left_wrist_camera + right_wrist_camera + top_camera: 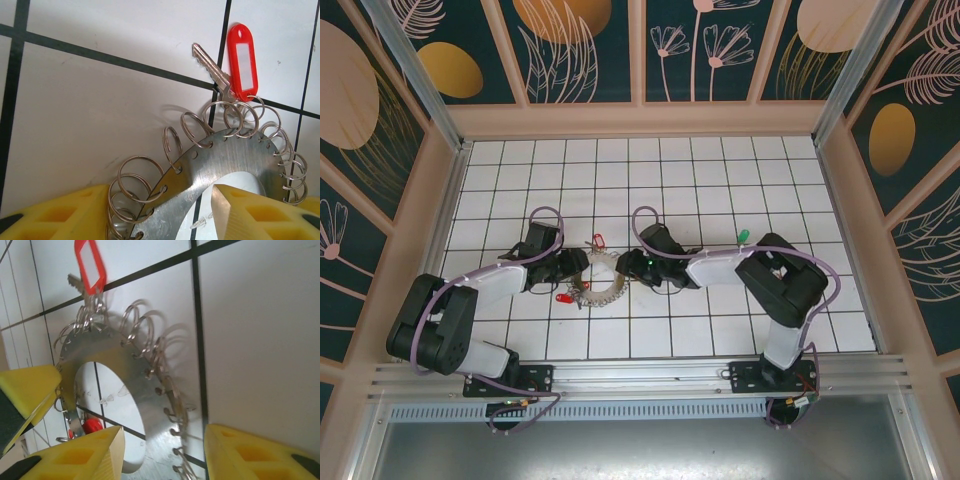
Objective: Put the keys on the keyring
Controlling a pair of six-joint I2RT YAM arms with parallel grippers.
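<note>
The keyring [605,298] is a flat steel ring lying on the white tiles, its rim hung with small split rings. My left gripper [572,270] stands open across its band [235,155], one yellow finger [55,215] outside the rim and the other [260,215] in the central hole. My right gripper [632,268] straddles the opposite side of the band [100,347] the same way, open, with gaps on both sides. A red-tagged key [242,60] hangs at the rim [90,265]. Another red tag [563,297] lies by the ring's near left. A green-tagged key [743,236] lies apart to the right.
Low beige walls [455,180] fence the tiled floor [650,180] on three sides. The aluminium rail [640,375] with both arm bases runs along the near edge. In the right wrist view a finger of the left gripper [25,390] shows beyond the ring.
</note>
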